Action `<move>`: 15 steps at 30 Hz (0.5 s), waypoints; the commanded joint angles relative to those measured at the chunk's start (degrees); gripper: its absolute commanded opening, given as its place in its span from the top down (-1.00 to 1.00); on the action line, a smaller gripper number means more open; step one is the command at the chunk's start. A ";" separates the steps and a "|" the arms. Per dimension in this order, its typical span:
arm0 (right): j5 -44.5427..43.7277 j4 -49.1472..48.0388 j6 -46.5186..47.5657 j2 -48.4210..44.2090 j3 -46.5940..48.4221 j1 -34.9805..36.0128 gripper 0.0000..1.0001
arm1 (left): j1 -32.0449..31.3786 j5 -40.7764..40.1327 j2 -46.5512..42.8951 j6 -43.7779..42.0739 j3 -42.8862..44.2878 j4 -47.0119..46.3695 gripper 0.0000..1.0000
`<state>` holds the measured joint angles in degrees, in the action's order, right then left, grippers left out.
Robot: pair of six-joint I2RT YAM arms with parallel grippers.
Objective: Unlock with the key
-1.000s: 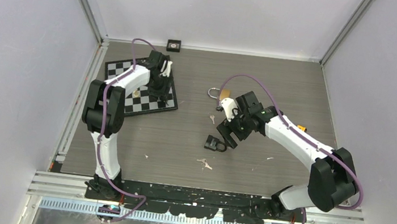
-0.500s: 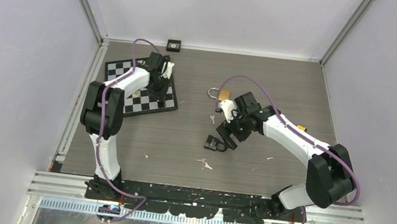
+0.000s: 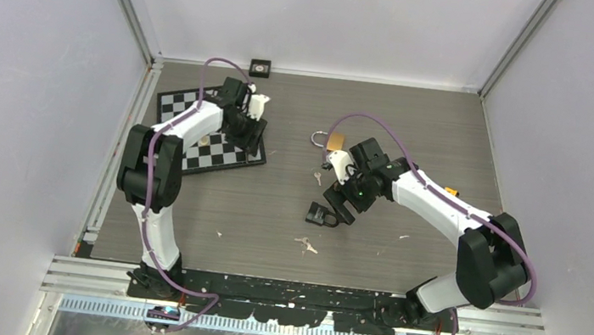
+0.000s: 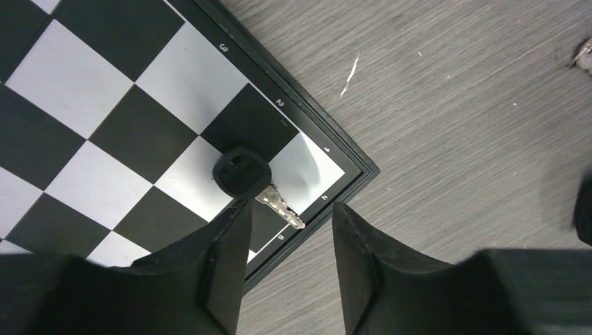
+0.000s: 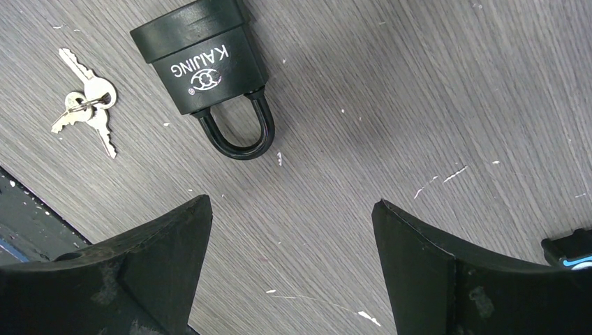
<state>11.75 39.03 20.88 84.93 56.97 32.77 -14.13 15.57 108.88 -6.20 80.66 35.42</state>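
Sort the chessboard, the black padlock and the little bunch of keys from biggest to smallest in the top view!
1. chessboard, biggest by far
2. black padlock
3. keys, smallest

The camera sees all three from about equally far, so the order is safe.

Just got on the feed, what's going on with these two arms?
The left gripper hovers open over a black-headed key lying on the chessboard, near its corner. The right gripper hovers open above the black padlock, which lies on the table with its shackle seemingly shut, small silver keys beside it. Neither holds anything.
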 commanded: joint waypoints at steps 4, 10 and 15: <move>0.58 0.31 0.61 0.42 1.70 -0.15 -0.79 | -0.11 -7.82 -1.13 2.37 4.84 -0.82 -0.28; 0.56 0.50 0.65 0.77 1.82 -0.12 -0.79 | -0.20 -9.04 2.19 5.44 7.03 0.38 -0.23; 0.60 0.79 0.74 1.15 1.92 -0.16 -0.79 | -1.18 -11.41 3.29 6.66 6.56 0.64 -0.15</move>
<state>11.75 39.13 20.91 85.56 56.99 32.77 -14.37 7.03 110.96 -1.67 86.39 35.53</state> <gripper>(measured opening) 0.896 0.585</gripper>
